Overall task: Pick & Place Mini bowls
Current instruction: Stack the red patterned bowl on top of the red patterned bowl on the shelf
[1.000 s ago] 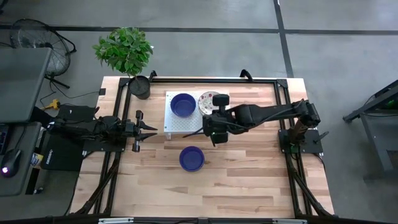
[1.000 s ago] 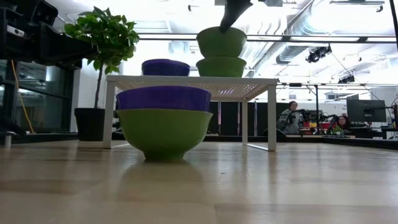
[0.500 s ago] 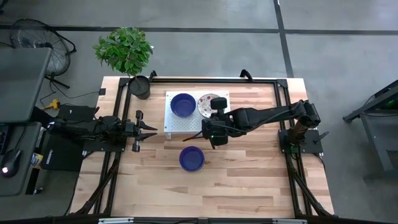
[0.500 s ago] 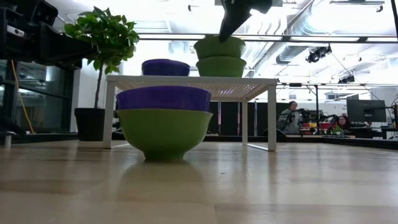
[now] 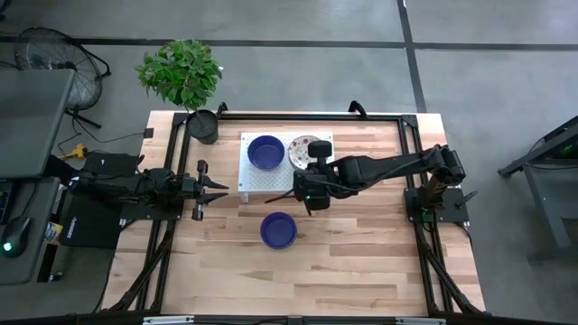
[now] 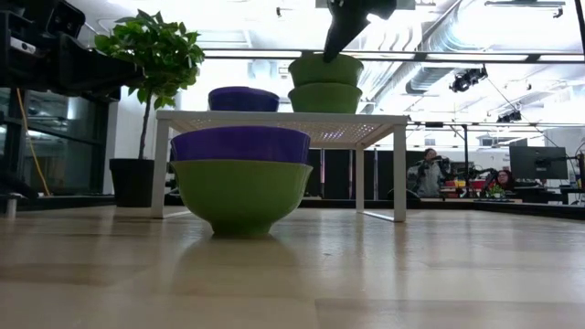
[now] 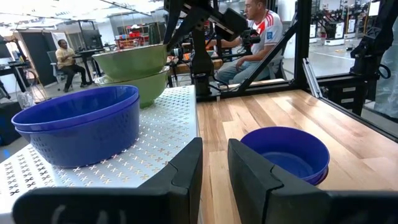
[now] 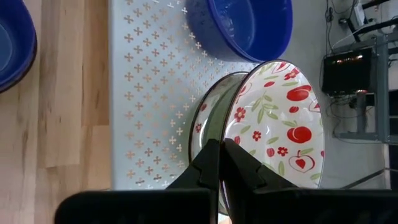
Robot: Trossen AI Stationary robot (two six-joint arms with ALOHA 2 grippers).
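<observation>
Right gripper is pinched fully onto the rim of the top floral bowl, stacked on another on the rack. 1 blue bowl sits beside it on the rack. Left gripper, near the rack, is slightly parted and holds nothing.

Two floral bowls, green outside, sit stacked on the white rack, the upper one tilted. A blue bowl stands beside them. Another blue bowl, nested in a green bowl, rests on the tabletop.
</observation>
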